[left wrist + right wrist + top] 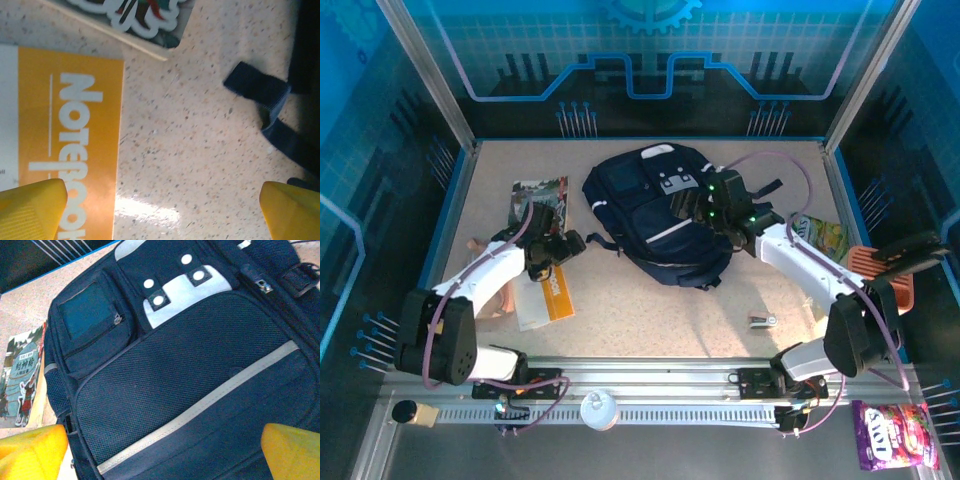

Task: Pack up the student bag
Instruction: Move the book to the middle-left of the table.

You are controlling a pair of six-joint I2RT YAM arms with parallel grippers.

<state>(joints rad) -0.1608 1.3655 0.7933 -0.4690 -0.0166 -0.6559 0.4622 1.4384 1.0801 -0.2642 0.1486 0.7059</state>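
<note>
**Backpack lies flat mid-table, both grippers wide open and empty**

Backpack (658, 218), dark navy and the largest thing on the speckled table (650, 300), lies front side up near the middle, toward the far wall. A grey-white patch (175, 297) with round white studs sits near its top end. Beside the patch is a small pocket (92, 327) with its zip drawn shut. Below them a mesh front panel (180, 365) is crossed by a thin pale stripe (210, 400). A dark strap (260, 87) trails off the bag's left side onto the bare table. Whether the main compartment is open cannot be told.

The right gripper (160, 455) hangs over the mesh panel, its yellow fingertips (292, 450) spread far apart with nothing between them but the bag's fabric. Whether they touch the fabric cannot be told.

The left gripper (160, 215) is over bare table just left of the bag, between the strap and an orange notebook (70, 150). Its fingertips (30, 210) are equally wide apart and hold nothing; one of them overlaps the notebook's edge in the wrist view.

A comic book (540, 195) lies beyond the notebook, left of the bag. To the bag's right, partly under the right arm, sits a green snack packet (822, 238) with a ribbed brown object (880, 262) at the table's right edge. A small metallic item (763, 320) rests alone on the table near that arm's base, and a purple sweet bag (892, 432) lies on the near rail at the right corner.
</note>
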